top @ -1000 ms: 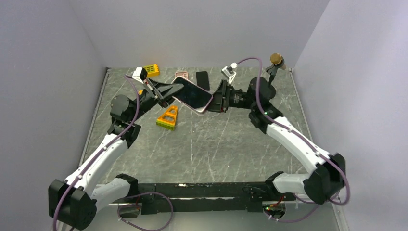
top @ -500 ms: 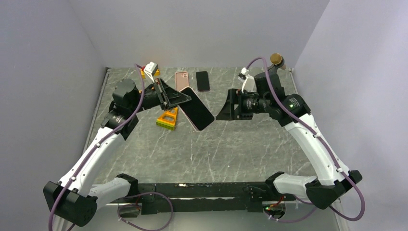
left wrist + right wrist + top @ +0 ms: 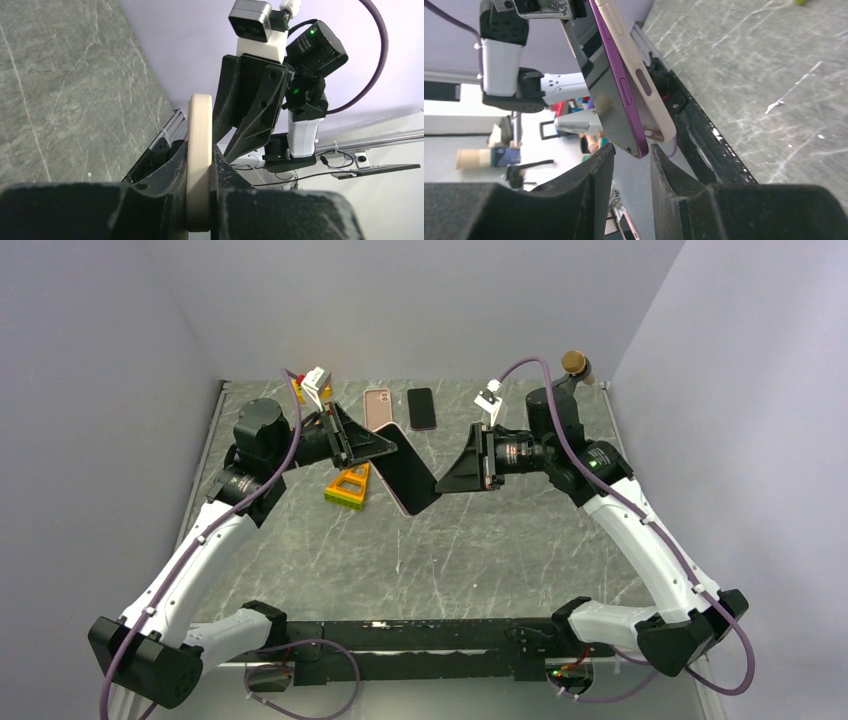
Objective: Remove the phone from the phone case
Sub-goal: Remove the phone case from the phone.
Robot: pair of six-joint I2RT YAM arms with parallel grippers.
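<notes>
Right wrist view: the right gripper (image 3: 629, 156) has its fingers apart, with the phone's (image 3: 610, 95) lower corner at the mouth of their gap. The phone sits in its cream phone case (image 3: 646, 97), held tilted above the table (image 3: 500, 540) by the left gripper (image 3: 200, 170), which is clamped on the case's edge. Farther back a pink phone (image 3: 378, 406) and a black phone (image 3: 421, 408) lie flat.

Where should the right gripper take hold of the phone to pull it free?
Probably the phone at its free lower corner, end-on from the right, a finger on each face. The left gripper clamps the case at the far end, leaving that corner unobstructed.
</notes>
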